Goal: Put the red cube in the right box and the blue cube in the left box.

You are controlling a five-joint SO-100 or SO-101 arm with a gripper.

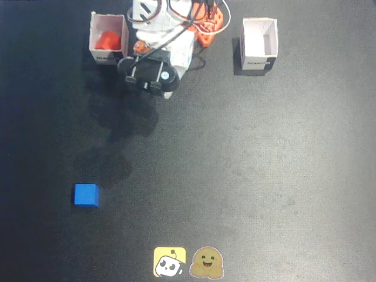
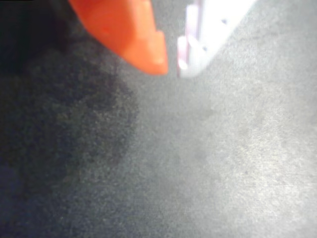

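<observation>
Since the red cube [image 1: 108, 40] already lies inside the white box [image 1: 93, 36] at the upper left of the fixed view, the first half of the task looks done, and the step in hand appears to be the turn toward the blue cube [image 1: 86, 194]. That cube sits alone on the dark table [image 1: 264, 176], low on the left of the fixed view, well apart from the arm [image 1: 161, 41] and from both boxes. The other white box [image 1: 259, 44], at the upper right of that view, stands empty.

The arm is folded up close to its base at the top of the fixed view, its wrist end hanging just beside the box that holds the red cube. In the wrist view the gripper [image 2: 172, 67] enters from the top edge — an orange finger [image 2: 129, 29] and a white finger [image 2: 205, 39], tips close together with only a narrow gap between them, nothing held. Below them is bare table.

The next move likely calls for a long reach out and down toward the blue cube, with the fingers spread wider first — then a carry across to the empty box.
</observation>
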